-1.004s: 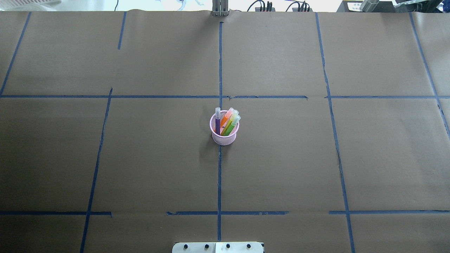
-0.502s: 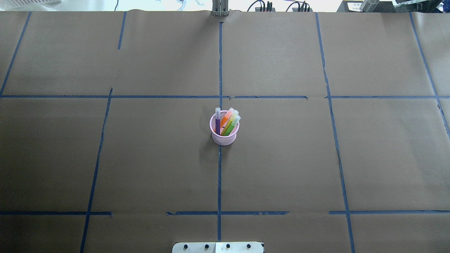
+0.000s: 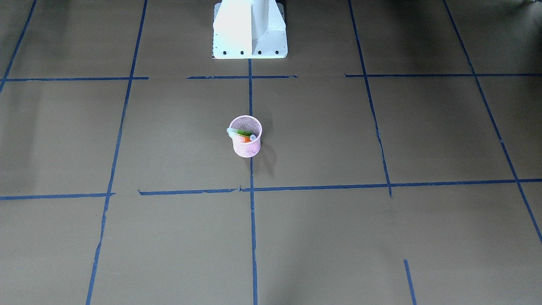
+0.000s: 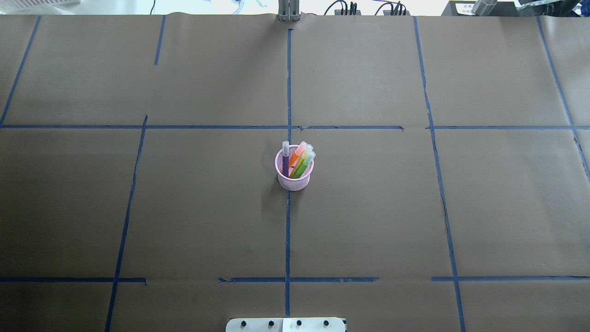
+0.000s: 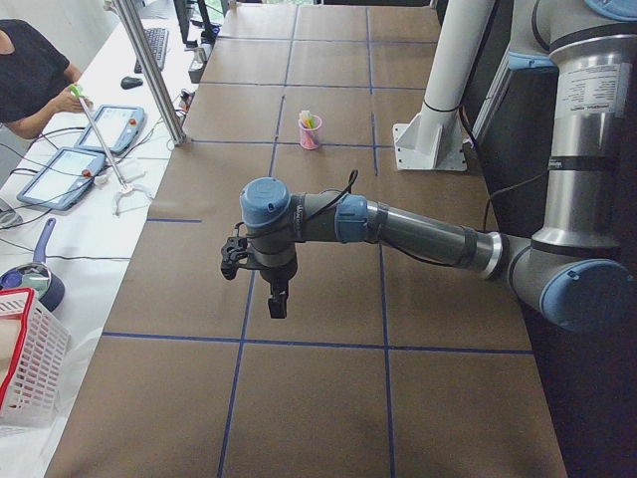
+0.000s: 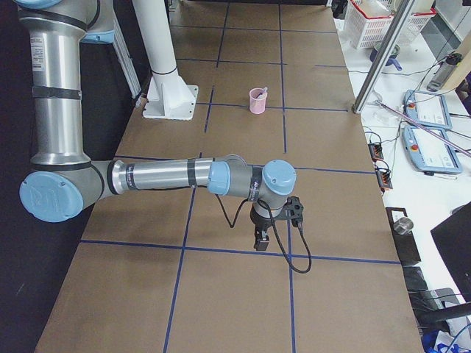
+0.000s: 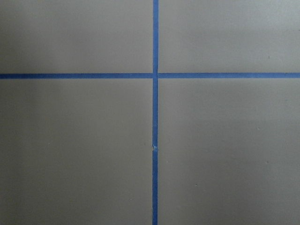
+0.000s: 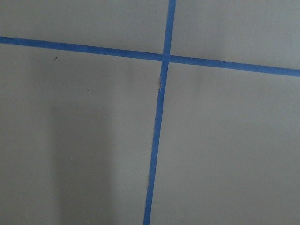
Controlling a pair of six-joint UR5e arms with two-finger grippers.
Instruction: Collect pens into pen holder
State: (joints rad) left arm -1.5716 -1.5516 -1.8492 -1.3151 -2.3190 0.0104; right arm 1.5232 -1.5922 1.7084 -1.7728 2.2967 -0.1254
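Observation:
The pink wire-mesh pen holder (image 4: 294, 183) stands upright at the middle of the table, also in the front view (image 3: 245, 149) and small in both side views (image 5: 310, 133) (image 6: 257, 102). The purple pen (image 4: 285, 162), orange pen (image 4: 297, 153) and green pen (image 4: 304, 163) stand inside it, pale caps up. My left gripper (image 5: 278, 300) hangs over the table's left end and my right gripper (image 6: 260, 239) over its right end, both far from the holder. They show only in the side views, so I cannot tell whether they are open or shut. The wrist views show only brown paper and blue tape.
Blue tape lines grid the brown table cover. The robot's white base (image 3: 250, 29) stands at the table's near edge. An operator (image 5: 30, 70), tablets (image 5: 60, 174) and a red-rimmed basket (image 5: 25, 358) are beyond the far edge; a metal post (image 6: 386, 51) stands by the middle of that edge.

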